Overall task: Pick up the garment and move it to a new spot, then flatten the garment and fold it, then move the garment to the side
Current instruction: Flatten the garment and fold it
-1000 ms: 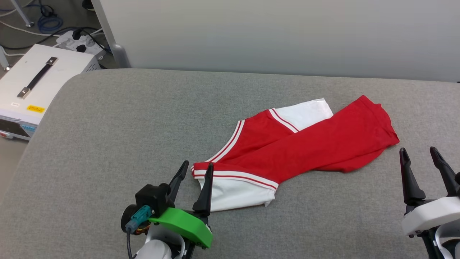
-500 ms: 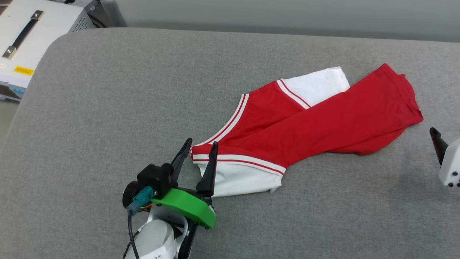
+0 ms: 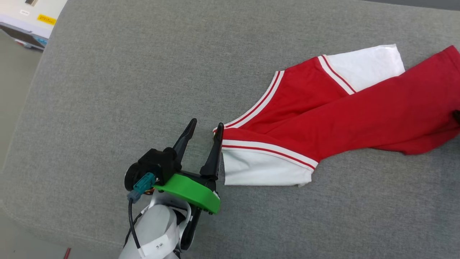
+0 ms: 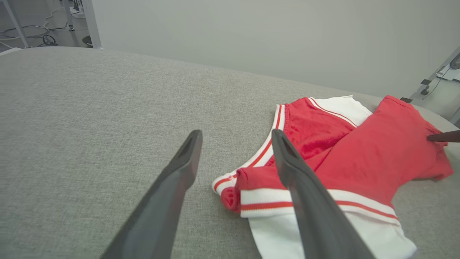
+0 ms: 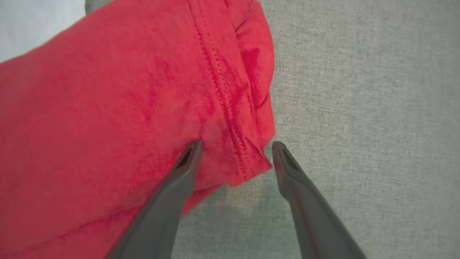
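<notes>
While the red knit garment [image 3: 323, 118] lies as a long band at 3 o'clock on the woven grey surface [image 3: 107, 90], the left hand [image 3: 207, 123] gapes empty at its striped end. The right hand [image 5: 237, 144], also spread and empty, straddles the stitched hem corner.

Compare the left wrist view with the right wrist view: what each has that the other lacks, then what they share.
Left wrist view, of the two: the open left gripper at the edge of a white sleeve with striped trim, and a pale wall.
Right wrist view, of the two: the hem's stitching, with the hem corner between the open right gripper's fingers.
Both: the red shirt lying on the grey table top.
</notes>
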